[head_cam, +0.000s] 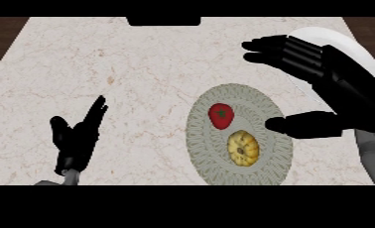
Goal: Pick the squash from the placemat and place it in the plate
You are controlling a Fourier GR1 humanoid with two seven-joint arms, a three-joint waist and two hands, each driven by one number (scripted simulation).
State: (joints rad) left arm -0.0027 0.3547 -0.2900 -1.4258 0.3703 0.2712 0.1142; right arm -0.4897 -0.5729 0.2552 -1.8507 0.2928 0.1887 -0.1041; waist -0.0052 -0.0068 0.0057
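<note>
A yellow ribbed squash (243,147) lies on a round grey-green woven placemat (205,138) at the lower right of the counter, just below a red pepper-like vegetable (221,115). A white plate (330,37) sits at the far right, mostly hidden behind my right hand (330,81). That hand hovers open above the placemat's right side, fingers stretched left over the plate and thumb pointing at the placemat's right rim, apart from the squash. My left hand (75,135) rests open at the lower left, fingers up.
The marble counter (132,68) spreads wide to the left and middle. A dark object (162,21) sits at the counter's far edge. Dark wooden floor shows past the counter's top corners.
</note>
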